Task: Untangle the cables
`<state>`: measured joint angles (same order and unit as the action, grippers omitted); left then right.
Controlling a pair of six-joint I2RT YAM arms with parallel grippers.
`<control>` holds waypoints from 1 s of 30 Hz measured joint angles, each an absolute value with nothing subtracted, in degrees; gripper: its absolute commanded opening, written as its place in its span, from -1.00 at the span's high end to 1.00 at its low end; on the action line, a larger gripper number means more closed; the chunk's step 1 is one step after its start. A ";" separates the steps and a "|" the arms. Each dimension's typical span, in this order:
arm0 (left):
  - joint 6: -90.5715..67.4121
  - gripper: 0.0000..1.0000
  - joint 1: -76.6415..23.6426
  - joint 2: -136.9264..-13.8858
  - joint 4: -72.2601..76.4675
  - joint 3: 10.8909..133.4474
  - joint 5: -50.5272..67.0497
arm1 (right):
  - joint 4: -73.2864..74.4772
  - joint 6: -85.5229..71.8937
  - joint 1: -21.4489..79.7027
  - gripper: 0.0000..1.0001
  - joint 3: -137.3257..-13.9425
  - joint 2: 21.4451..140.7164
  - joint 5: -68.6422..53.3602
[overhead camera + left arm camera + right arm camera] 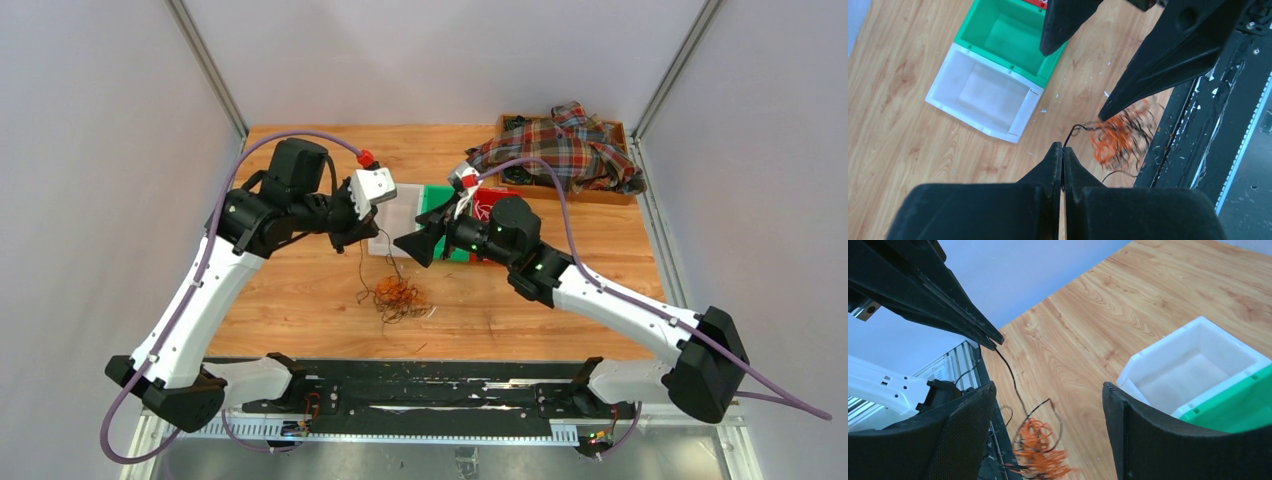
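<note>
- The cables [398,297] hang as one small knot of orange and black wires above the wooden table [290,310]. They hang just below the middle of the overhead view, close to the near edge.
- One black strand [1010,371] rises out of the knot up to the left gripper [1063,150], whose fingers are pressed together, pinching its end.
- The right gripper [1048,407] hangs above the knot with its fingers spread wide, holding nothing.
- As I read it, the step in hand is drawing a single wire clear of the bundle. The next move likely calls for the right gripper to come down and take the orange mass, so the strand slides out rather than dragging the lot along.
- A white bin [980,95] and a green bin [1013,35] sit touching, side by side, just above the knot in the overhead view.
- I cannot tell how the strand loops inside the knot, how many wires there are, or whether any are white. The knot is blurred in both wrist views, and from overhead the arms cover part of the bins.
</note>
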<state>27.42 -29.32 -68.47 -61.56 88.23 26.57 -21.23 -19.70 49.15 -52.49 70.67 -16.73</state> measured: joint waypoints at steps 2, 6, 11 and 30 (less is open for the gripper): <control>27.42 0.99 -29.32 -68.45 -61.95 88.92 27.05 | -21.80 -19.66 49.58 -0.42 -53.39 71.96 -17.43; 27.44 0.99 -29.32 -68.29 -62.13 89.60 28.18 | -23.07 -19.75 51.33 -0.39 -54.00 74.65 -20.23; 27.44 0.99 -29.32 -68.10 -62.52 89.65 29.61 | -24.64 -21.10 52.47 -0.23 -54.00 77.10 -22.13; 27.22 0.99 -29.39 -67.94 -63.66 91.94 33.10 | -29.17 -25.96 52.51 0.19 -54.52 80.40 -18.46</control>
